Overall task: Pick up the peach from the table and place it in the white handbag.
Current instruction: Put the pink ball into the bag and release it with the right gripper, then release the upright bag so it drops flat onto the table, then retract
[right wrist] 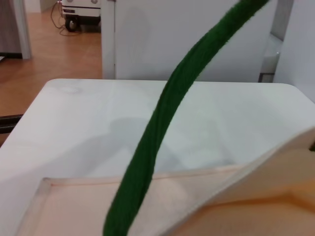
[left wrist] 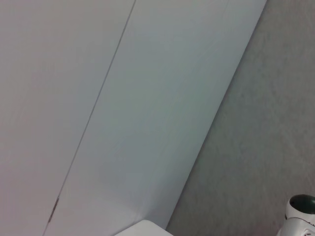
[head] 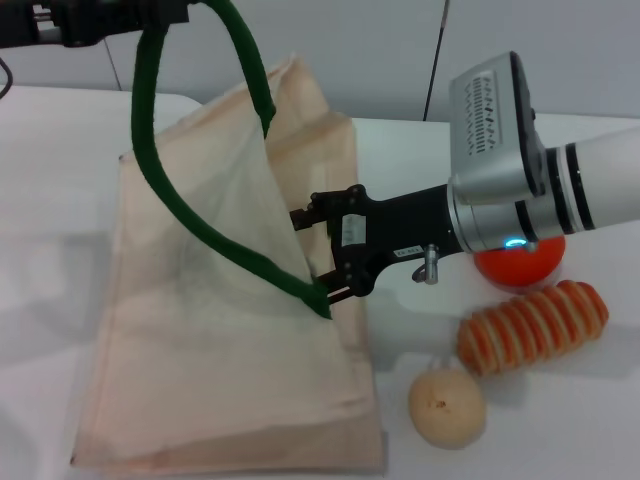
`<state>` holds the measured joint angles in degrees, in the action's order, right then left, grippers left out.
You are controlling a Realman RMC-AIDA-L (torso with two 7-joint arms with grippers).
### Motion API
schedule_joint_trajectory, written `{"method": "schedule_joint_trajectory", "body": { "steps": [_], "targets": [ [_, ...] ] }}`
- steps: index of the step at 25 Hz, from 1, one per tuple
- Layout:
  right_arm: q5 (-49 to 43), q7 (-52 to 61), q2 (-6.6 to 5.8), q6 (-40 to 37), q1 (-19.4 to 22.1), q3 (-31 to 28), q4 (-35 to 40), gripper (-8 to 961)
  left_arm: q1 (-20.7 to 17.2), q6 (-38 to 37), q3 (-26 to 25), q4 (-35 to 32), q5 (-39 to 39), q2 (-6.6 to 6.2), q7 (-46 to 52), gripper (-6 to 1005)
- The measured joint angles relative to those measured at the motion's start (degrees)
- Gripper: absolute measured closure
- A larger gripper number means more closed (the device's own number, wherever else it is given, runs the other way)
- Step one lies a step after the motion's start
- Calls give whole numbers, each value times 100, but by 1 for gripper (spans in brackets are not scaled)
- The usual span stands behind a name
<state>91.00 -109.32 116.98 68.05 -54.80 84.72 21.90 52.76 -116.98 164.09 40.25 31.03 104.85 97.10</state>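
Observation:
The white handbag (head: 220, 330) lies on the table with its mouth lifted open. One dark green handle (head: 165, 190) rises to my left gripper (head: 150, 20) at the top left, which is shut on it. My right gripper (head: 312, 255) reaches from the right to the bag's raised opening; its black fingers stand apart with nothing visible between them. The peach is not in view. The right wrist view looks across the handle (right wrist: 162, 142) and the cream bag fabric (right wrist: 246, 196).
Right of the bag lie a bright orange fruit (head: 515, 262) partly behind my right arm, a striped orange-and-white roll (head: 533, 325) and a beige round fruit (head: 447, 405). The white table (head: 60, 200) stretches left of the bag.

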Motion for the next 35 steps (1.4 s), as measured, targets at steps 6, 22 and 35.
{"method": "schedule_joint_trajectory", "body": {
  "steps": [6, 22, 35],
  "targets": [
    [4, 12, -10, -30, 86, -8, 47, 59, -25, 0, 0, 0, 0, 0, -22, 855],
    [931, -598, -133, -1102, 1389, -1792, 202, 59, -91, 21, 0, 1, -69, -8, -13, 840],
    [1182, -1060, -112, -1107, 1754, -2962, 58, 59, -117, 294, 0, 3, -75, 46, 30, 787]
  ]
}}
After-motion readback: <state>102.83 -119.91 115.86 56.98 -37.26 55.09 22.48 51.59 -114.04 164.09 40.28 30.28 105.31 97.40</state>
